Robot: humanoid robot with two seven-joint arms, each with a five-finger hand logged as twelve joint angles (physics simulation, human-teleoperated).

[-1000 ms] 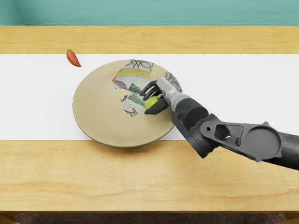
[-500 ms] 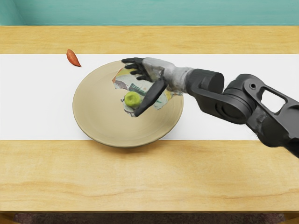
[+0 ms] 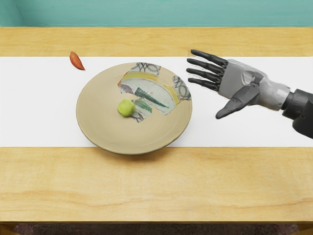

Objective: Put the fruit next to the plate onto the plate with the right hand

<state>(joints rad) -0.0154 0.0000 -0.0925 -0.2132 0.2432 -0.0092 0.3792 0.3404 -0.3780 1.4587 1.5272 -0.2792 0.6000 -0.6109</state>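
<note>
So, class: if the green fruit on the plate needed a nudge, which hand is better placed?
Right: the right hand hovers open beside the plate, near the green fruit; the left arm is out of view.

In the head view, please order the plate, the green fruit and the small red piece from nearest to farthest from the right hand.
1. plate, its rim just left of the right hand.
2. green fruit, near the plate's middle.
3. small red piece, far left.

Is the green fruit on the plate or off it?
On: the green fruit rests inside the plate, free of the open right hand.
</note>
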